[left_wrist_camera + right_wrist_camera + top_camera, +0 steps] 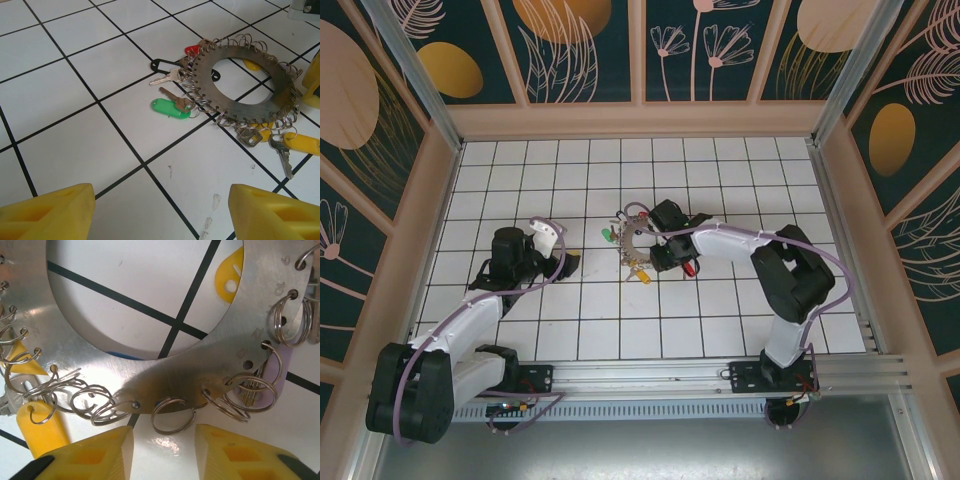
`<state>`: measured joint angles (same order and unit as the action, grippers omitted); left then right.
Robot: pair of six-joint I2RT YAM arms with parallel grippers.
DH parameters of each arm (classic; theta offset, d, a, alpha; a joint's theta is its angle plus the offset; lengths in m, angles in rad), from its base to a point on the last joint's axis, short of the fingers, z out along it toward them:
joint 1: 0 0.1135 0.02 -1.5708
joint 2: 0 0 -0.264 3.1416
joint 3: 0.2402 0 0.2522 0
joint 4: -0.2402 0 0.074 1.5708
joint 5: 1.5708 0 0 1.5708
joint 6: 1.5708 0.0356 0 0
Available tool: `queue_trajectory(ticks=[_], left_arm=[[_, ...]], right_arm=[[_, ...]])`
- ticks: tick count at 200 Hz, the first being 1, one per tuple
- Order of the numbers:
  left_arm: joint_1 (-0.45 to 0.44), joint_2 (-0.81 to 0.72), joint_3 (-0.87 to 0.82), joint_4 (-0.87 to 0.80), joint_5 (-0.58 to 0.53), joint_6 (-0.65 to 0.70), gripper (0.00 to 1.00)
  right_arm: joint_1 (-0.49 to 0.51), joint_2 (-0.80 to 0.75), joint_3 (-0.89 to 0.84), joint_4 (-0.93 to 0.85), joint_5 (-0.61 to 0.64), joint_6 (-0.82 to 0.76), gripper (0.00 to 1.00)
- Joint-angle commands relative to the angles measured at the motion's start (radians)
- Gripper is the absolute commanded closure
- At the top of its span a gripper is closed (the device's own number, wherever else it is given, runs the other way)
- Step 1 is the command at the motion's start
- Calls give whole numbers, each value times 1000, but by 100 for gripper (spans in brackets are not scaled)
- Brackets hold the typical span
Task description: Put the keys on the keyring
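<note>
A flat silvery metal disc [202, 82] with a wide centre hole lies on the white tiles, and several thin wire keyrings hang from holes round its rim. Keys lie around it: a green-headed one [170, 107], a red head [192, 49], a yellow one [302, 143]. My right gripper [164, 450] hovers at the disc's [165, 375] near rim, open, with one empty keyring [173, 431] just ahead of the gap between its yellow fingers. A yellow key tag [40, 420] sits to its left. My left gripper [160, 215] is open over bare tile, well short of the disc.
The tiled floor is boxed in by wooden walls [640, 120] on three sides. A black clip-like piece [162, 64] lies beside the disc. A pale lilac tag [280, 370] shows under the rim on the right. In the top view the disc [628, 245] sits mid-table between both arms.
</note>
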<state>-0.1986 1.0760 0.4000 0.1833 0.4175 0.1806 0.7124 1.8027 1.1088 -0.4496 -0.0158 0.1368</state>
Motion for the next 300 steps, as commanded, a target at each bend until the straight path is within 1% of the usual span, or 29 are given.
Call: queue_trajectory(ticks=[1, 47, 65, 94, 118, 155, 177, 214, 229, 276, 300], left_arm=[[-7, -5, -7, 20, 2, 18, 28], [-8, -1, -9, 18, -2, 20, 28], [-7, -1, -9, 19, -3, 21, 28], [-8, 1, -8, 17, -4, 23, 28], [-7, 1, -8, 16, -4, 23, 28], [-8, 1, -7, 17, -3, 22, 28], [-9, 2, -7, 18, -3, 22, 28], [-9, -2, -9, 16, -3, 25, 28], [-10, -4, -10, 16, -3, 26, 28], [-11, -6, -9, 15, -5, 27, 28], [-11, -5, -9, 14, -5, 29, 28]], right_arm=[[4, 31, 32, -35, 53, -8, 58], [26, 76, 49, -23, 94, -19, 56], [31, 79, 49, -13, 107, -17, 60], [32, 71, 49, -6, 120, -27, 69], [32, 58, 51, -7, 138, -31, 72], [33, 31, 48, 0, 191, -33, 72], [23, 29, 40, 17, 161, -30, 73], [8, 16, 26, 56, 73, -19, 79], [-2, 7, 22, 66, 49, -15, 80], [-13, -24, 10, 80, 40, -35, 82], [-18, -36, 6, 83, 72, -33, 82]])
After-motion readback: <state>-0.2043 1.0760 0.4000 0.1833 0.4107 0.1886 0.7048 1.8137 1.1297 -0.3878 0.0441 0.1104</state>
